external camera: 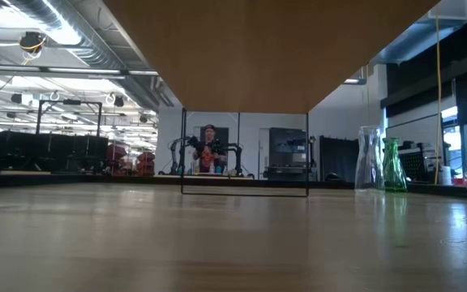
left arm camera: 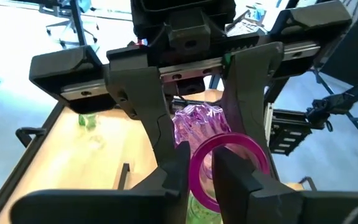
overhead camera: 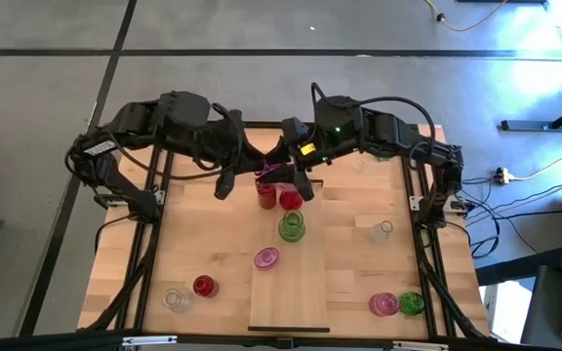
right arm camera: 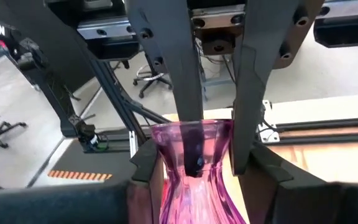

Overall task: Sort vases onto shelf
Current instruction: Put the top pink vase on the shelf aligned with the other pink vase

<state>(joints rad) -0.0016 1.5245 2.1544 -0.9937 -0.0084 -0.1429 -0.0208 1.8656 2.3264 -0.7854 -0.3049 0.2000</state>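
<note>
- Step in hand, as I judge it: a two-gripper handling of one pink vase, probably a handover before it is set down on the shelf.
- Location of the pink vase: held in the air between my two grippers, above the far end of the shelf, close to the middle of the tabletop's far edge. Two red vases stand on the shelf just below it.
- Right gripper: fingers pinch the vase's neck from both sides, just under the flared mouth.
- Left gripper: fingertips stand narrowly apart at the vase's rim. I cannot tell whether they press the glass.
- Pose: both arms reach in from the left and right sides of the tabletop, wrists angled inward, grippers almost nose to nose.
- Recommendation: one grip must be firm before the other lets go. Withdraw the freed fingers straight off the rim, without twisting the glass.
- Recommendation: lower onto bare board on the near side of the green vase, keeping clear of the red pair.
- Risk: smooth glass and a tight gap between the grippers, so move slowly.
</note>
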